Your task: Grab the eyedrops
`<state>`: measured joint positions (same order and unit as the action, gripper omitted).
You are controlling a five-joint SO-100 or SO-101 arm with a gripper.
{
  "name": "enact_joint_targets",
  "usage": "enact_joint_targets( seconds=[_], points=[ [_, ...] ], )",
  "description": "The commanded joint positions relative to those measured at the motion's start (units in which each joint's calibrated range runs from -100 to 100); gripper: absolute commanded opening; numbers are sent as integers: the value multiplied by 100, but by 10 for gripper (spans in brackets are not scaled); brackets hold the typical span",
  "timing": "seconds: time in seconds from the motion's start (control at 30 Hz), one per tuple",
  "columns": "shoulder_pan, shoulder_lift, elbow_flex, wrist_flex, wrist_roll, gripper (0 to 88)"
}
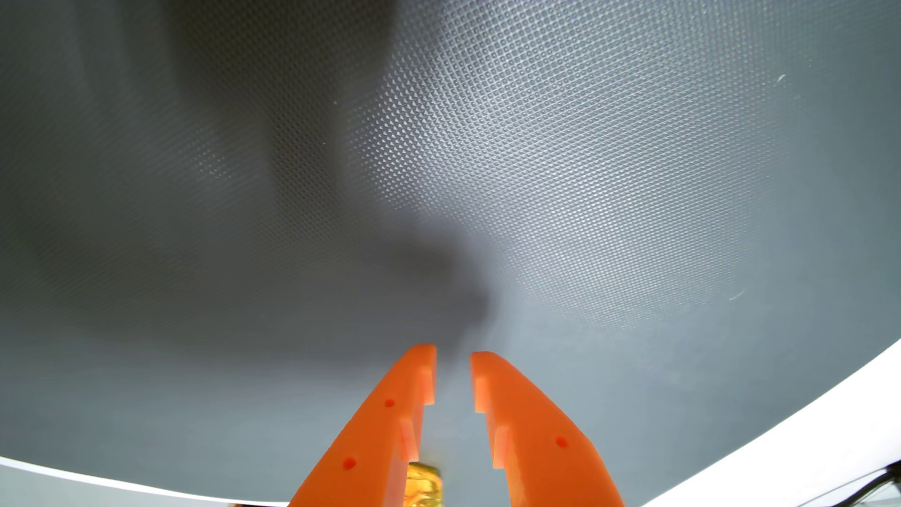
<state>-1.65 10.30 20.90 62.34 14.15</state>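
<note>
In the wrist view my gripper (453,356) reaches in from the bottom edge with two orange fingers (385,429). A narrow gap separates the tips, so it is open, and nothing sits between them. Far back between the fingers, at the bottom edge, a small glossy yellow thing (425,482) lies partly hidden by the left finger. Too little of it shows to tell whether it is the eyedrops. The gripper hangs close above a grey dimpled mat (536,170).
The mat's curved edge runs along the lower left and lower right, with a white surface (799,468) beyond it. A dark shadow of the arm (273,146) falls across the left half of the mat.
</note>
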Motion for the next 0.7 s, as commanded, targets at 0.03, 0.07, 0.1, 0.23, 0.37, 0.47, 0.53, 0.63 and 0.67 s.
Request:
enact_joint_targets(
  seconds=[0.03, 0.07, 0.1, 0.23, 0.37, 0.47, 0.53, 0.63, 0.67],
  points=[
    [348, -109, -249, 36, -20, 34],
    [406, -109, -312, 45, -25, 34],
    [456, -100, -438, 114, -41, 35],
    [688, -24, -1374, 590, -73, 35],
    [755, -7, -2392, 1135, -78, 36],
    [821, 2, -2860, 1438, -146, 74],
    [996, 10, -2896, 1585, -219, 127],
    [1295, 231, -3004, 1733, -392, 148],
    [1370, 333, -3049, 1759, -439, 150]
  ],
)
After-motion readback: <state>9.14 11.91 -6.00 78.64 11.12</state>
